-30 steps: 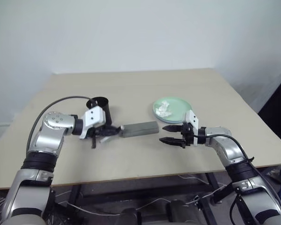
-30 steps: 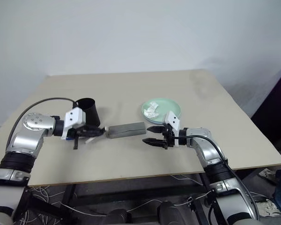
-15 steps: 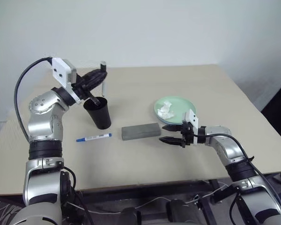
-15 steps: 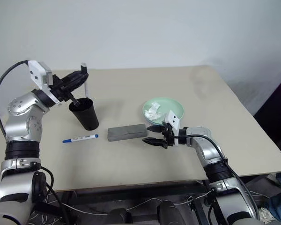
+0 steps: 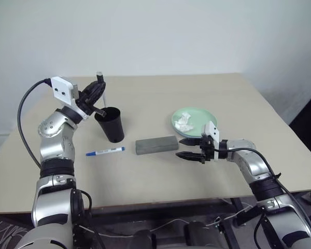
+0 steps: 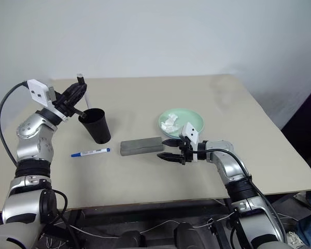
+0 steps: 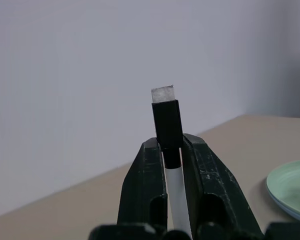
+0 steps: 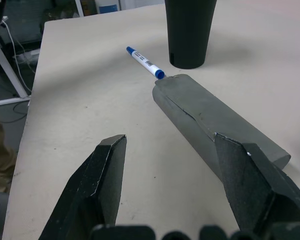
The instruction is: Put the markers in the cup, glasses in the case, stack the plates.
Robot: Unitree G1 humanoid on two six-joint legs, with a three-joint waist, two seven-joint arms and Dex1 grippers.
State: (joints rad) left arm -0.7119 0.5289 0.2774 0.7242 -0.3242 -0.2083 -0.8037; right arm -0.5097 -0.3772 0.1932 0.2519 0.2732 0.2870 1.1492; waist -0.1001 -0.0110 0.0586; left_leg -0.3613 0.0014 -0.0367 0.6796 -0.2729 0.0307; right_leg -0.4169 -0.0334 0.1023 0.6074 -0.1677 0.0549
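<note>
Left pincer (image 5: 99, 88) raised above the bench (image 5: 160, 98) at far left, clamped on a marker (image 7: 166, 125); black cap end sticking up past the fingertips, white barrel between them. Held marker's lower end over the rim of the cup (image 5: 111, 124), at its left side; whether it touches the rim cannot be told.

Cup upright on the bench, left of centre, wider at the top.

Second marker (image 5: 104, 151) flat on the bench, near side of the cup and slightly left, blue cap away from the case (image 5: 155, 144). Not touching cup or case.

Case lying closed at centre, long side running left to right, just right of the cup, apart from it.

Right pincer (image 5: 190, 148) low over the bench just right of the case, pointing left at its right end, fingers spread wide, gripping nothing. In the right wrist view one fingertip (image 8: 111, 150) over bare bench, the other in front of the case's side.

Green plate (image 5: 194, 120) on the bench beyond the right pincer, right of centre, crumpled tissue (image 5: 184, 121) lying in it.
</note>
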